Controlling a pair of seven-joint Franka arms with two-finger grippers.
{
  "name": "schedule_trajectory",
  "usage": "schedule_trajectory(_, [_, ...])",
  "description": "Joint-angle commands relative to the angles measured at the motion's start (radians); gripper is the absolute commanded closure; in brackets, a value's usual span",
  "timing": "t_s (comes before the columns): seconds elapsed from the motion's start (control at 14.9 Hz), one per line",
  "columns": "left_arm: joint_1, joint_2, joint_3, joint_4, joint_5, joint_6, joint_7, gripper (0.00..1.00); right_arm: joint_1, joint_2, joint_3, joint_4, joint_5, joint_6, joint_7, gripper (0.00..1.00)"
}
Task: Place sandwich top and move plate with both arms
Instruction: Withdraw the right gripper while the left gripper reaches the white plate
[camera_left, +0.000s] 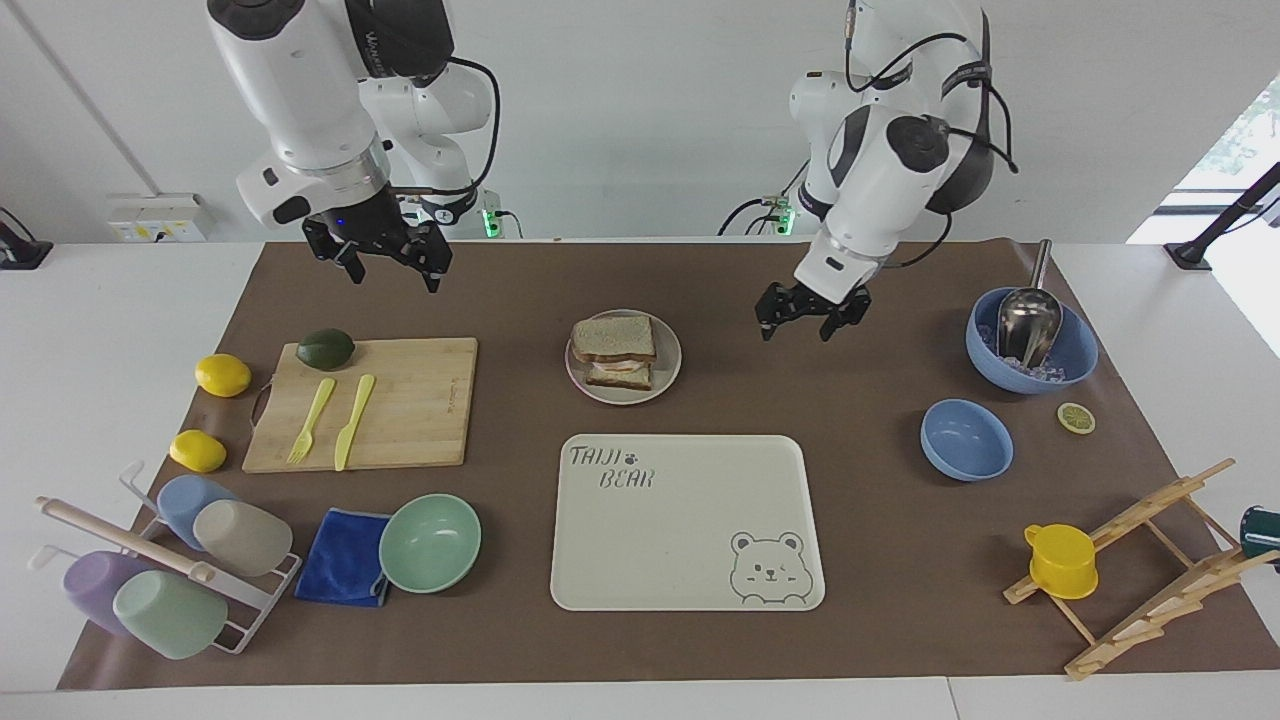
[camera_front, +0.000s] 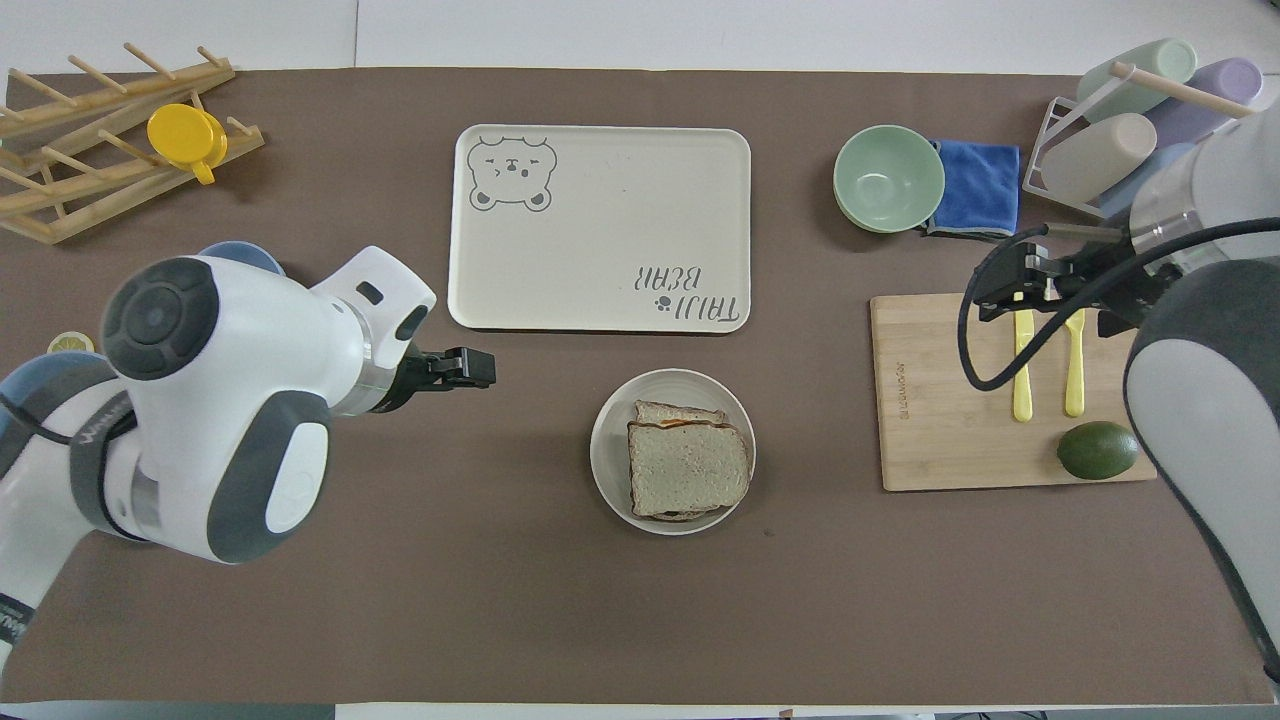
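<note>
The sandwich top (camera_left: 614, 338) already lies on the stacked sandwich, sitting off-centre over the filling, and the whole stack rests on the plate (camera_left: 668, 379), which stands on the desk (camera_left: 840, 620) just nearer the robots than the bear tray (camera_left: 690, 520). That placing looks finished to me, so what remains is the two-armed carry. The left gripper (camera_left: 812, 318) hangs low over bare desk beside the plate, toward the left arm's end, its jaws apart and holding nothing; I take it to be lining up for the plate's rim from that side. The right gripper (camera_left: 385, 260) is well away from the plate, up over the cutting board (camera_left: 420, 400) with its avocado (camera_left: 326, 348), its jaws likewise spread and empty. It would have to come in to the plate's free edge so that both arms grip opposite rims. The tray lies bare just beside the plate, a likely place to set it. With a loose top slice, any tilt in the lift could let the bread slide.
</note>
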Motion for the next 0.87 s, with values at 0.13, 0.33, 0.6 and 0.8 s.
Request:
schedule_trajectory(0.13, [-0.139,0.062,0.014,-0.095,-0.012,0.197,-0.078,0.0,-0.073,-0.007,0.016,0.003,-0.027,-0.031,-0.073,0.0])
schedule_trajectory(0.33, [-0.19,0.111,0.014,-0.104,-0.017,0.241,-0.084,0.0,-0.086,-0.03,0.017,-0.042,-0.024,-0.024,-0.073,0.0])
schedule_trajectory(0.6, [-0.225,0.149,0.014,-0.124,-0.081,0.287,-0.086,0.09,-0.087,-0.043,0.016,-0.062,-0.018,-0.034,-0.063,0.0])
schedule_trajectory(0.8, [-0.23,0.143,0.014,-0.149,-0.116,0.287,-0.086,0.13,-0.109,-0.051,0.016,-0.094,-0.011,-0.012,-0.134,0.0])
